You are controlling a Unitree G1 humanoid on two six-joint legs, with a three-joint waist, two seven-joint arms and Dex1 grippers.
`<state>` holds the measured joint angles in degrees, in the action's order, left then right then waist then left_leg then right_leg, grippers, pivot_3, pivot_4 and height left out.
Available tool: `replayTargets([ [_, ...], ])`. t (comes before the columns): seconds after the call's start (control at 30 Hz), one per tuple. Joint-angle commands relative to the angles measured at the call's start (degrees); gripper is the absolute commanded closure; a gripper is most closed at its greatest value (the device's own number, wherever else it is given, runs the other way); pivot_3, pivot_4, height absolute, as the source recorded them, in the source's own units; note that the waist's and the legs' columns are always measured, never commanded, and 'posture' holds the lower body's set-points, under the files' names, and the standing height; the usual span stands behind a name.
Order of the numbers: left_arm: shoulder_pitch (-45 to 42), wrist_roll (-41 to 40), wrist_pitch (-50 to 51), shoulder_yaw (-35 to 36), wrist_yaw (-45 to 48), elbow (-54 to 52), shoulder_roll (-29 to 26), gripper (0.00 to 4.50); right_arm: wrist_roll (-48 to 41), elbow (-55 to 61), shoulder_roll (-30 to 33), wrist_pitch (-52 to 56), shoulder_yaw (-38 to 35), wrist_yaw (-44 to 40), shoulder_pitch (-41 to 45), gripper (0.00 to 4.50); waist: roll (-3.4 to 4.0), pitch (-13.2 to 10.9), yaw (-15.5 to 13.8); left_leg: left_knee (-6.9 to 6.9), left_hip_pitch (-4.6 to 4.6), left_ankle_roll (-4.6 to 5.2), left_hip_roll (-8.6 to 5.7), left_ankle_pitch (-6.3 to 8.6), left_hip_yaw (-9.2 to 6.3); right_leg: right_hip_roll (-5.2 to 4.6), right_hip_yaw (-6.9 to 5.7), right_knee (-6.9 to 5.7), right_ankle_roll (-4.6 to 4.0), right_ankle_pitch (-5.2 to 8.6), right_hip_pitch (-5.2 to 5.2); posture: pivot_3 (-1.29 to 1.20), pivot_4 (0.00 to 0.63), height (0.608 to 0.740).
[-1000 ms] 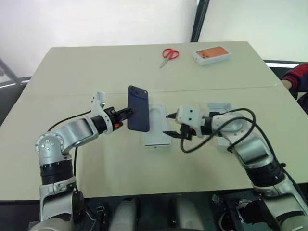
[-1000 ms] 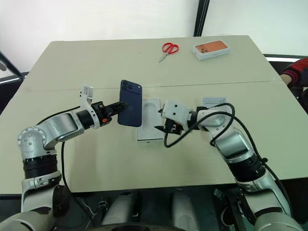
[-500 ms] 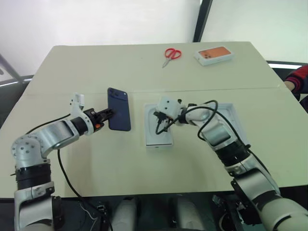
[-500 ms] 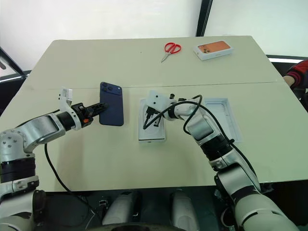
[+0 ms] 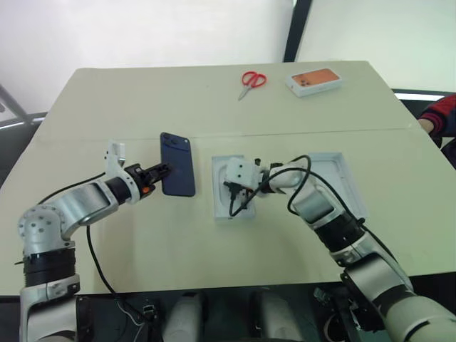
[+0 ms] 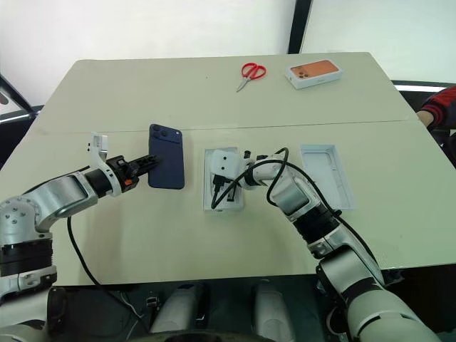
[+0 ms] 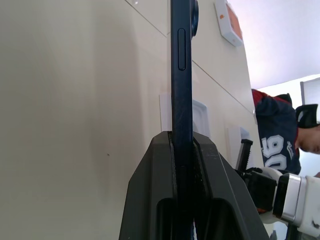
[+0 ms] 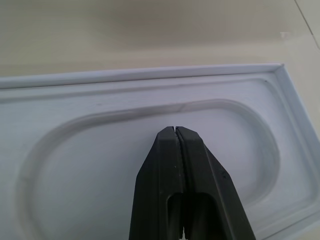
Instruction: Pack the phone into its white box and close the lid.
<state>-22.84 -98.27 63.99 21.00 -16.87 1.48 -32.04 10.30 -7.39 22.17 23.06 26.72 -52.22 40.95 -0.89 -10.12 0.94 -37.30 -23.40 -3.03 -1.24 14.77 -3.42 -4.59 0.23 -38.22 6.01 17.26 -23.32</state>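
Table [image 5: 178, 242]: wide beige top with a seam running across it; everything below sits on it or is held over it.

Lid [image 6: 327, 175]: white, plain inner face up, flat on the table on the robot's right, well apart from both grippers.

White box [image 5: 220, 206]: shallow tray at the table's middle, between the phone and the lid. A thin white moulded insert [image 8: 150, 135] with an oval recess lies in it and covers its floor.

Phone [image 5: 177, 173]: dark navy, held roughly flat above the table, glossy back toward the camera, lenses at its upper corner. Just left of the white box, apart from it, not inside.

Orange-topped box [image 5: 313, 80]: far side of the table, right of centre, well away from the work.

Scissors [image 5: 249, 81]: red handles, far side, just left of the orange-topped box.

Left gripper [image 5: 161, 172]: clamped on the phone's long left edge; in the wrist view both black fingers [image 7: 150, 200] press flat on the phone's two faces.

Right gripper [image 8: 176, 131]: fingers fully together, nothing between them; tips poised over the insert's oval recess. Whether they touch the insert cannot be told.

Person [image 7: 275, 135]: red and navy sleeve at the table's right edge.
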Motion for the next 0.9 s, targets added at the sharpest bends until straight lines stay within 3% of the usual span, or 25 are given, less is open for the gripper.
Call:
replayTargets([
  [0.03, -1.68, -2.72, -1.43, -0.14, 0.52, -2.14, -0.22, 4.50, -0.27, 3.82, 0.29, 0.74, -0.63, -0.17, -0.46, 4.46, 0.00, 0.00, 0.02, 0.00, 0.00, 0.00, 0.00, 0.00, 0.01, 0.00, 0.00, 0.00, 0.00, 0.00, 0.00, 0.00, 0.150, 0.740],
  [0.2, -3.47, -7.89, -3.57, -3.09, -2.71, -4.28, 2.92, 4.50, -2.06, 6.38, -0.02, 3.44, -6.06, 2.93, 0.91, 4.46, -0.01, 0.00, -0.33, -0.03, -0.02, 0.00, -0.02, 0.00, -0.01, -0.05, 0.00, 0.00, 0.00, 0.00, 0.01, 0.00, 0.150, 0.740],
  [0.43, -2.96, -14.34, -10.02, -9.96, -12.26, -8.20, 9.23, 4.50, -3.26, 11.35, 8.62, 7.35, -13.86, 2.95, -1.41, 4.46, -0.01, 0.00, -0.33, -0.04, -0.02, 0.01, -0.03, 0.01, -0.02, -0.07, 0.00, 0.03, 0.00, 0.00, 0.04, 0.00, 0.150, 0.740],
  [0.63, -2.10, -14.71, -12.25, -14.73, -15.97, -8.03, 12.63, 4.50, -4.25, 12.56, 13.91, 7.51, -16.53, 2.70, -4.49, 4.46, -0.03, 0.00, 0.03, -0.03, 0.01, 0.04, -0.05, 0.02, 0.05, -0.02, 0.03, 0.04, 0.00, 0.00, 0.07, 0.00, 0.150, 0.740],
  [0.9, -1.90, -12.39, -12.24, -18.48, -17.03, -6.62, 13.00, 4.50, -4.46, 13.70, 14.99, 7.72, -15.95, 3.13, -6.00, 4.46, -0.01, 0.00, -0.28, -0.04, 0.02, 0.04, -0.04, 0.01, 0.06, 0.03, 0.05, 0.02, 0.00, 0.00, 0.07, 0.00, 0.150, 0.740],
])
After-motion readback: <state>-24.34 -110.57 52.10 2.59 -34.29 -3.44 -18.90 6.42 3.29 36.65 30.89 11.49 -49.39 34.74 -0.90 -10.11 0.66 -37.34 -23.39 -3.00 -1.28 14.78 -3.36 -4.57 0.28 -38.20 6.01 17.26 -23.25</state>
